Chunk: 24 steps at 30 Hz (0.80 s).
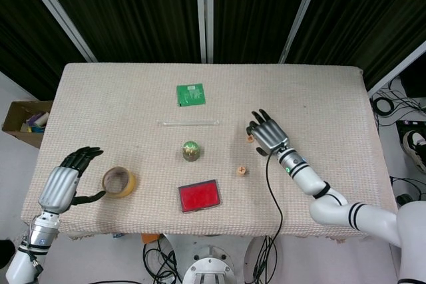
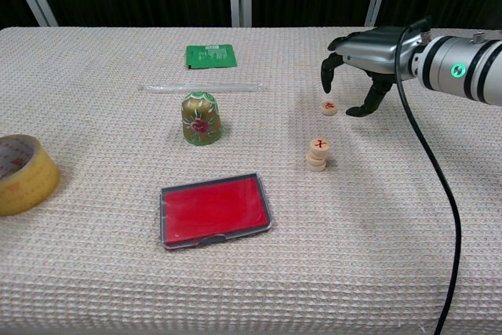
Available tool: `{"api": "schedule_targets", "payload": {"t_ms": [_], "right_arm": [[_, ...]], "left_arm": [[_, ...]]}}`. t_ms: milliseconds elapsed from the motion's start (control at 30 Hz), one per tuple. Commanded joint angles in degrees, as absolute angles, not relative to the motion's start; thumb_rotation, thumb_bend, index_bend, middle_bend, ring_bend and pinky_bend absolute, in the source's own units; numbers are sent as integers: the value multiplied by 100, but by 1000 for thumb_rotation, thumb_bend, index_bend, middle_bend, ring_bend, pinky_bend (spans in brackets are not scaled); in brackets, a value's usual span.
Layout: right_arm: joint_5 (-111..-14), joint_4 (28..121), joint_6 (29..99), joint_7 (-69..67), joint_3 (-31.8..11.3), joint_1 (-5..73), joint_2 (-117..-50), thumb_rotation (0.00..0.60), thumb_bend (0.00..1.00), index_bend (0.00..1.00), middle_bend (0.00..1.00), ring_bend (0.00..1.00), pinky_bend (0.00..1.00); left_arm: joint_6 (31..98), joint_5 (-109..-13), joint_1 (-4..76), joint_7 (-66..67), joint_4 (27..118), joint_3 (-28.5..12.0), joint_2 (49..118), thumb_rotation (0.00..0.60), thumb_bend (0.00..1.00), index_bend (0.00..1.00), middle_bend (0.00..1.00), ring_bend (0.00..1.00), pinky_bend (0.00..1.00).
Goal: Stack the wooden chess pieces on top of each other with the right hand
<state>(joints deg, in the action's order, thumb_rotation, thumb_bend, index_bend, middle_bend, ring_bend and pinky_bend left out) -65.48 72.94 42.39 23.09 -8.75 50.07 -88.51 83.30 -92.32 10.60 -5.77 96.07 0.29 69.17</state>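
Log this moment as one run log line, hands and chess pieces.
right hand: open, above single chess piece | stack of chess pieces: standing, free | left hand: open, beside tape roll

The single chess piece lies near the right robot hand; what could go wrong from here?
The loose chess piece is small and flat, so the open right robot hand may push it across the cloth instead of pinching it. The stack stands close by; a fingertip or a badly centred placement could topple it.

Red marks on chess pieces (image 2: 318,146), apparently characters; unreadable.
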Motion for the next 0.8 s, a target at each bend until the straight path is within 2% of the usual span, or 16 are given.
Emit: {"api": "schedule_targets", "payload": {"t_ms": [33, 800], "right_arm": [[-6258, 6811, 3972, 2458, -967, 5268, -9208, 600, 235, 365, 271, 0, 52], [-6230, 6149, 3884, 2245, -845, 5389, -9573, 600, 284, 424, 285, 0, 53]], "left_arm": [[8334, -9214, 1049, -581, 9607, 27, 6909, 600, 59, 174, 143, 122, 197], [8276, -9157, 1044, -622, 9545, 19, 6936, 600, 58, 174, 143, 122, 197]]}}
